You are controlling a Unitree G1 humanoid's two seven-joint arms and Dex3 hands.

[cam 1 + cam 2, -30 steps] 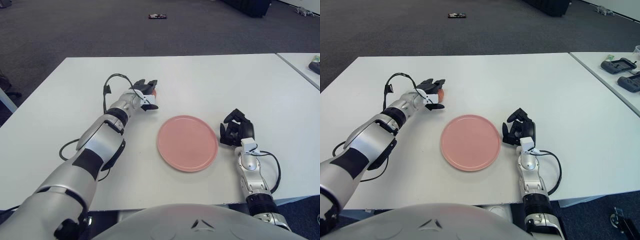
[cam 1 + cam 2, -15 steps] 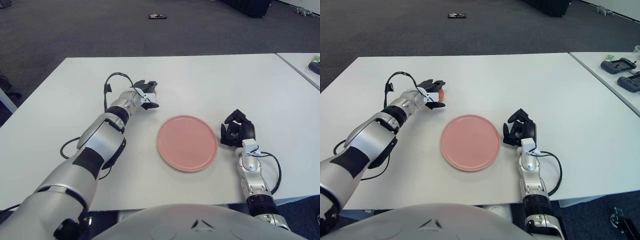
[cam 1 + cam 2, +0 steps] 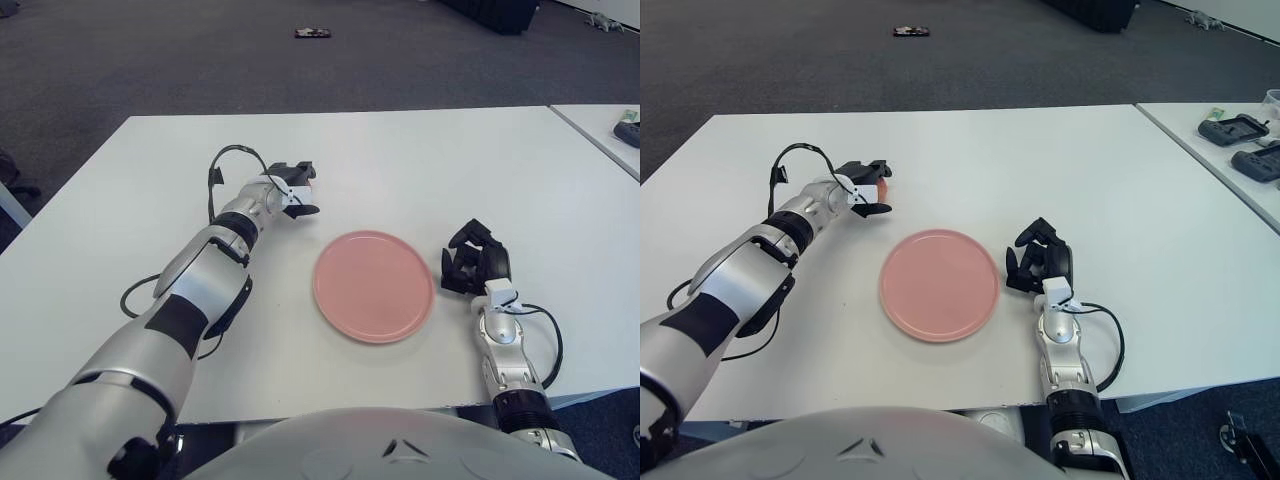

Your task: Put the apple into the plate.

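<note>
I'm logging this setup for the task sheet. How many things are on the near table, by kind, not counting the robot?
Apples: 1, the apple, mostly hidden in the left hand
Plates: 1, the pink plate
Total: 2

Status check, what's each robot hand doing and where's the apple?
Left robot hand closing around the apple, beyond the plate's left side. Right robot hand idle, right of plate. Plate holds nothing; path unobstructed.

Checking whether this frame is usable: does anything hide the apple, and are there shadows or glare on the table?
Left eye view: the left hand covers the apple almost entirely.
Right eye view: only a red sliver of the apple shows between the fingers; soft shadow under the plate and right hand; no glare on the table.
</note>
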